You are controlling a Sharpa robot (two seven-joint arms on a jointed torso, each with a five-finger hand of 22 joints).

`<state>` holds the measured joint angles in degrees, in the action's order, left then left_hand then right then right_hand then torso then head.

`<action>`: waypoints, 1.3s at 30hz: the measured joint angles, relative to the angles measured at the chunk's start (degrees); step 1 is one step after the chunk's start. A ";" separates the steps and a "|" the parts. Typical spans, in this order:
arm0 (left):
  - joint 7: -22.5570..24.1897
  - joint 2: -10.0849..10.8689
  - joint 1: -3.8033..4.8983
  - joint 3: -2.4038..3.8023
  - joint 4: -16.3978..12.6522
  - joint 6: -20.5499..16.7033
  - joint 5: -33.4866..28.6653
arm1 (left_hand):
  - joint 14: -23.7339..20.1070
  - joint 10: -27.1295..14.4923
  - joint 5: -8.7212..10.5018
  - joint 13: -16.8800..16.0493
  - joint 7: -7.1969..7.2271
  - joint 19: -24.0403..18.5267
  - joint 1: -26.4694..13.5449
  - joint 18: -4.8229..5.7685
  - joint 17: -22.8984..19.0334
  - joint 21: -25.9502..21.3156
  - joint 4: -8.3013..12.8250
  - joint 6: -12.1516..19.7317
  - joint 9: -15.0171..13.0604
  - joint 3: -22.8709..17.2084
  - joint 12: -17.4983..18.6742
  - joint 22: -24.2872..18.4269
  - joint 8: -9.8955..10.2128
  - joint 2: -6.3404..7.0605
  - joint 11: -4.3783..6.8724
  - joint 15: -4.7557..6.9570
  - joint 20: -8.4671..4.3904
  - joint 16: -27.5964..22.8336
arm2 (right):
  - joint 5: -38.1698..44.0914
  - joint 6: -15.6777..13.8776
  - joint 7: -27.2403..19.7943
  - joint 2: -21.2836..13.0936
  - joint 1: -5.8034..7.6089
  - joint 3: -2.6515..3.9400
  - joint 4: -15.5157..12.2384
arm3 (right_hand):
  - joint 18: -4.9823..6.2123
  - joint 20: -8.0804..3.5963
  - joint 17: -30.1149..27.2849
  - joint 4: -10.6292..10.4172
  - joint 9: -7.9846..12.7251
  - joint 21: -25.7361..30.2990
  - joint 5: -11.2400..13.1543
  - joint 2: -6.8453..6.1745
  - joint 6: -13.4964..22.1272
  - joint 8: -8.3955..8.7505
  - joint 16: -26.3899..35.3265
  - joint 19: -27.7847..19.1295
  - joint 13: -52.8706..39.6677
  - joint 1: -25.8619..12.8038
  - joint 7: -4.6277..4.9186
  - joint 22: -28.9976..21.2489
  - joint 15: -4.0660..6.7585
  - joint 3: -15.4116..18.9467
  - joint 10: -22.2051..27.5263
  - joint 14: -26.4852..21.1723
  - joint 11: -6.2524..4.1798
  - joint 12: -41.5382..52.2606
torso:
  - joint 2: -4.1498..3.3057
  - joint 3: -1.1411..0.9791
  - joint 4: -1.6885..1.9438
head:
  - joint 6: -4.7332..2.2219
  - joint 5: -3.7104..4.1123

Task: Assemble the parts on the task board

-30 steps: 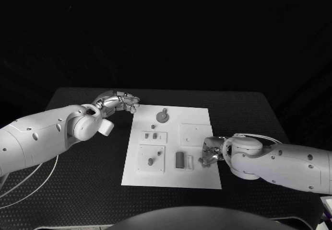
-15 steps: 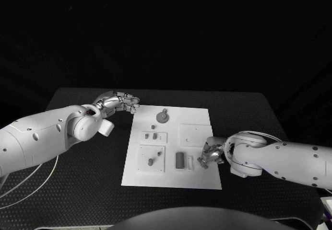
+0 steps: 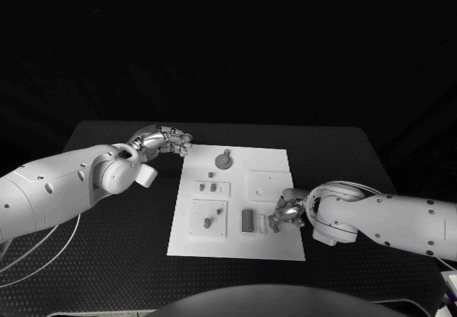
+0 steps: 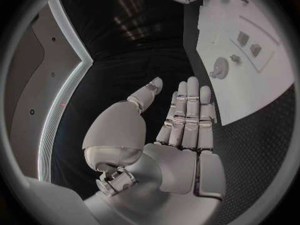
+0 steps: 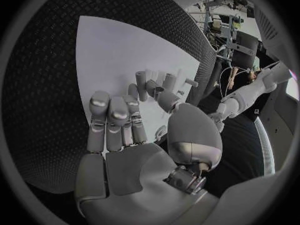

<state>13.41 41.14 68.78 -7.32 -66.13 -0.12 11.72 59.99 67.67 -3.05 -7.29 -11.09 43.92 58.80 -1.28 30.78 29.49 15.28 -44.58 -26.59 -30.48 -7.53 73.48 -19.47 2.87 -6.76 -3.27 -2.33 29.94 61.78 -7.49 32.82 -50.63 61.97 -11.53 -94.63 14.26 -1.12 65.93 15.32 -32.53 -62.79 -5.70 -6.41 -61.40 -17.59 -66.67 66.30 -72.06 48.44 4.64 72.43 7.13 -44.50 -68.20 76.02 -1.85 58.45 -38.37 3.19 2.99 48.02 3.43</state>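
White task board [image 3: 271, 158] at frame centre; several grey parts [image 3: 247, 221] lie loose or sit in its recesses (seating unclear), so assembly looks early. Right hand [image 3: 286, 212], centre-right, fingers extended over the board, holding a grey cylindrical part. Left hand [image 3: 167, 140], upper left, empty, fingers loosely together.

The right hand [image 3: 286, 214] covers the right edge of the task board [image 3: 271, 162] in the head view, so whatever lies under its fingers cannot be made out. The small parts [image 3: 209, 223] on the board are small, but their rough shapes can be told. In the right wrist view, the thumb [image 5: 167, 99] hides some of the upright pieces [image 5: 149, 82].
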 measured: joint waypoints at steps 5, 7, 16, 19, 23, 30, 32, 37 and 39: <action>-0.01 -0.04 0.00 0.00 0.00 0.00 0.00 | 0.00 0.00 0.00 0.00 0.00 0.00 0.00 0.00 0.05 0.00 0.00 0.00 0.00 0.00 0.00 0.00 0.00 0.00 0.00 0.00 0.00 0.00 | -0.33 -0.45 0.28 0.67 0.00 -0.01 0.33 | 0.26 -0.22 0.02 -0.90 0.47 0.00 2.04 -1.03 -0.11 -0.03 0.00 0.42 -0.08 -1.70 -0.08 -0.17 0.01 0.54 -0.11 0.03 -0.11 0.00 | 0.00 0.00 0.00 | 0.00 0.10; -0.02 -0.04 0.00 0.00 -0.01 0.01 0.00 | 0.00 0.00 0.00 0.00 0.00 0.00 0.00 0.00 0.05 0.00 0.00 0.00 0.00 0.00 0.00 -0.01 0.00 0.00 0.00 0.00 0.00 0.00 | -0.44 -0.52 0.35 0.98 0.00 -0.01 0.54 | 0.29 -0.22 0.02 -1.37 0.51 0.00 2.15 -1.48 -0.12 -0.03 0.00 0.43 -0.08 -2.16 -0.09 -0.20 0.01 0.63 -0.11 0.03 -0.11 0.00 | -0.01 0.00 0.02 | 0.03 0.13; -0.06 -0.02 0.01 0.00 -0.01 0.01 0.01 | 0.00 0.00 0.00 0.00 0.00 0.00 0.00 0.00 0.10 0.00 0.00 0.00 -0.01 0.00 0.00 0.04 -0.23 0.00 0.00 0.00 0.00 0.00 | -1.13 -0.60 0.50 1.97 0.01 -0.07 0.79 | 0.29 -0.22 0.08 -2.53 0.65 0.00 2.37 -2.34 -0.18 0.18 0.00 0.43 -0.15 -3.03 -0.15 -0.25 0.00 0.62 -0.11 0.04 -0.11 0.00 | -0.01 0.00 0.05 | 0.12 0.29; -0.07 -0.03 0.01 0.00 -0.02 0.02 0.02 | 0.00 0.00 0.00 0.00 -0.01 0.00 0.00 0.00 0.13 0.00 0.00 -0.01 0.04 0.00 0.00 0.04 -0.23 0.00 0.00 0.00 0.00 0.00 | -1.29 -0.74 0.50 2.00 0.01 -0.08 0.67 | 0.28 -0.22 0.08 -2.53 0.65 0.00 2.37 -2.34 -0.18 0.18 0.00 0.43 -0.18 -3.03 -0.16 -0.30 0.00 0.62 -0.10 0.04 -0.11 0.00 | -0.01 0.00 0.06 | 0.14 0.24; -0.09 -0.03 0.01 0.00 -0.03 0.02 0.02 | 0.00 0.00 0.00 0.00 -0.01 0.00 0.00 0.00 0.15 0.00 0.00 -0.01 0.04 0.00 0.00 0.05 -0.23 0.00 0.00 0.00 0.00 0.00 | -1.41 -1.06 0.49 2.01 0.01 -0.08 0.42 | 0.26 -0.22 0.07 -2.68 0.65 0.00 2.37 -2.10 -0.20 0.17 0.00 0.43 -0.18 -3.27 -0.19 -0.30 -0.07 0.46 -0.10 0.11 -0.10 0.00 | -0.01 0.00 0.05 | 0.14 0.19; -0.17 0.00 0.01 0.00 -0.05 0.04 0.04 | 0.00 0.00 0.00 0.00 -0.01 0.00 0.00 0.00 0.21 0.00 0.00 -0.01 0.04 0.00 0.00 0.09 -0.23 0.00 0.00 0.00 0.00 -0.22 | -1.54 -1.52 0.42 2.01 0.00 -0.08 0.24 | 0.23 -0.21 0.07 -2.68 0.65 0.01 2.37 -2.10 -0.23 0.17 0.00 0.43 -0.27 -3.27 -0.23 -0.30 -0.08 0.46 -0.09 0.12 -0.10 0.00 | -0.01 -0.01 0.02 | 0.14 0.08; -0.18 0.00 0.01 0.00 -0.06 0.04 0.04 | 0.00 0.00 0.00 0.00 -0.01 0.00 0.00 0.00 0.21 0.00 0.00 -0.01 0.04 0.00 0.00 0.09 -0.23 0.00 0.00 0.00 0.00 -0.22 | -1.59 -1.57 0.41 2.02 0.00 -0.08 0.24 | 0.21 -0.21 0.07 -2.68 0.65 0.01 2.37 -2.09 -0.22 0.17 0.00 0.43 -0.27 -3.27 -0.24 -0.30 -0.08 0.46 -0.09 0.12 -0.10 0.00 | -0.01 -0.02 0.02 | 0.14 0.05; -0.21 0.00 0.01 0.00 -0.06 0.05 0.06 | 0.00 0.00 0.00 0.00 -0.01 0.00 0.00 0.01 0.21 0.00 0.00 -0.01 0.04 0.00 0.00 0.08 -0.23 0.00 0.00 0.00 0.00 -0.22 | -1.72 -1.57 0.41 2.07 0.00 -0.08 0.40 | -0.02 -0.21 0.12 -2.68 0.70 0.01 2.37 -2.09 -0.21 0.17 0.00 0.42 -0.27 -3.27 -0.27 -0.30 -0.08 0.46 -0.09 0.12 -0.09 0.00 | -0.01 -0.03 -0.01 | 0.08 0.04; -0.22 -0.01 0.01 0.00 -0.07 0.05 0.06 | 0.00 0.00 0.00 0.00 -0.01 0.00 0.00 0.01 0.26 0.00 0.00 -0.01 0.04 0.00 0.00 0.09 -0.23 0.00 0.00 0.00 0.00 -0.22 | -1.76 -1.51 0.41 2.12 0.00 -0.08 0.53 | -0.03 -0.21 0.13 -2.68 0.70 0.01 2.37 -2.09 -0.21 0.18 0.00 0.42 -0.27 -3.27 -0.27 -0.30 -0.08 0.46 -0.09 0.13 -0.09 0.00 | -0.01 -0.03 -0.01 | 0.06 0.04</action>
<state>13.19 41.14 68.80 -7.32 -66.20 -0.07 11.77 59.99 67.67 -3.05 -7.29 -11.11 43.92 58.80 -1.27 31.04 29.49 15.28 -44.59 -26.55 -30.48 -7.53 73.57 -19.70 2.87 -6.76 -3.27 -2.34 29.72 60.02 -9.01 33.23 -48.51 61.97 -11.62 -94.10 14.23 -1.33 66.06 12.64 -31.83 -62.78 -3.33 -8.51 -61.61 -17.41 -66.68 66.72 -72.32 45.17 4.37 72.13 7.04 -44.04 -68.29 76.15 -1.94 58.45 -38.38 3.15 2.98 48.08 3.47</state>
